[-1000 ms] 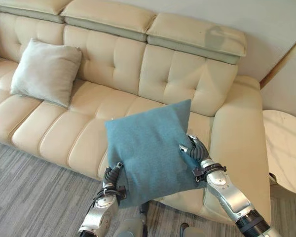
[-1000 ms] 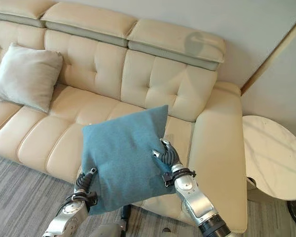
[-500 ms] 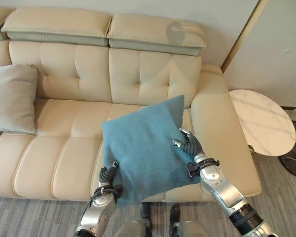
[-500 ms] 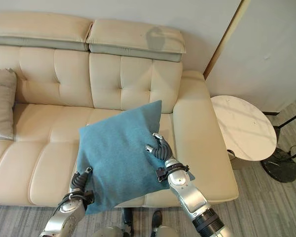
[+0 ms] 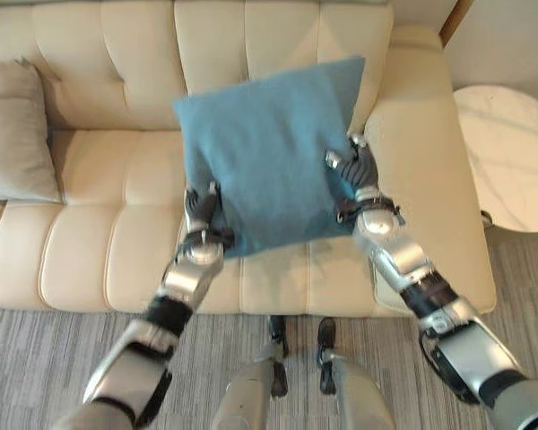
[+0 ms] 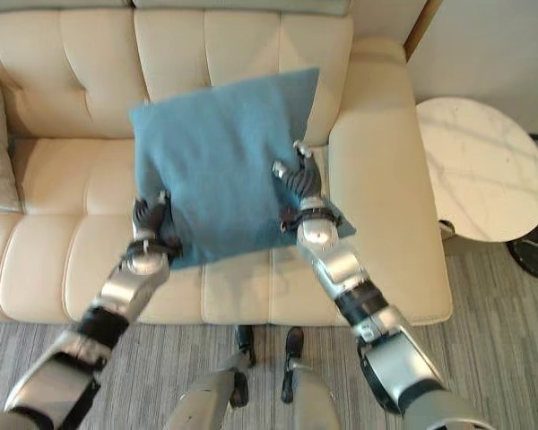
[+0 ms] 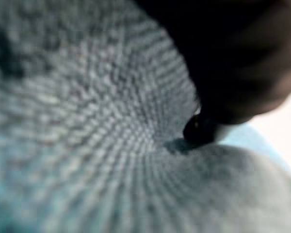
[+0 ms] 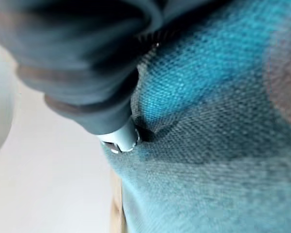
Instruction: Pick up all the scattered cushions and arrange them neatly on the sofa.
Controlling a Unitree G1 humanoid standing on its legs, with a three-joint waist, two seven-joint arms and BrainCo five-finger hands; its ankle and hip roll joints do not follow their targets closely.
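While my left hand [image 5: 200, 218] pinches the blue cushion's [image 5: 267, 148] lower left corner, my right hand [image 5: 356, 173] curls its fingers into its right edge. I see it held above the sofa [image 5: 117, 242] seat, a grey cushion [image 5: 13, 130] propped far left.

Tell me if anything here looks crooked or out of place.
The blue cushion hangs tilted over the sofa seat, pinched between the left hand and right hand, not yet set down. The grey cushion leans tidily against the backrest.

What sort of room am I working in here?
Most likely a living room or lounge: a cream tufted sofa, a grey cushion on its seat, a round marble side table beside its armrest, and grey carpet.
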